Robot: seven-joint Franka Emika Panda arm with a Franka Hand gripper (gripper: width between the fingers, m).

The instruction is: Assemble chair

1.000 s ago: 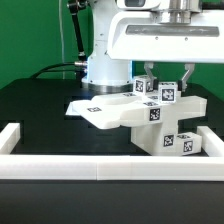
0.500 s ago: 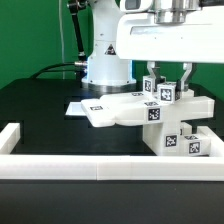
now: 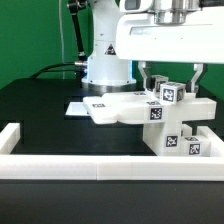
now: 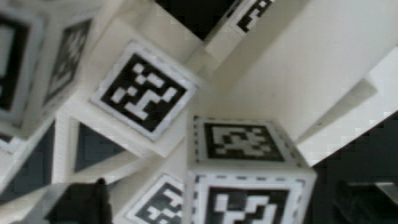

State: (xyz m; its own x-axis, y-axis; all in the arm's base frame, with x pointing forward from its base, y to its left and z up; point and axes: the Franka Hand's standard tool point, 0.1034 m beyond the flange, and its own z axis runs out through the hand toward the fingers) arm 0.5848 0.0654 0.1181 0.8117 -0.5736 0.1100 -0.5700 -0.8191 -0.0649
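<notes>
Currently the gripper [image 3: 168, 78] hangs over the chair [image 3: 172, 120] with its jaws spread wide — one finger either side of the small tagged cube [image 3: 167, 93] on top, a gap visible on each side, nothing held. The chair, partly assembled, stands on the black surface [image 3: 40, 105] toward the exterior view's right, just behind the white border rail [image 3: 100, 166]. A flat slab [image 3: 120, 108] juts from it toward the exterior view's left. The robot base [image 3: 105, 68] stands behind. Wrist view — close, blurred tagged blocks [image 4: 240, 145] fill it; dark fingertips visible at the bottom left and bottom right there.
</notes>
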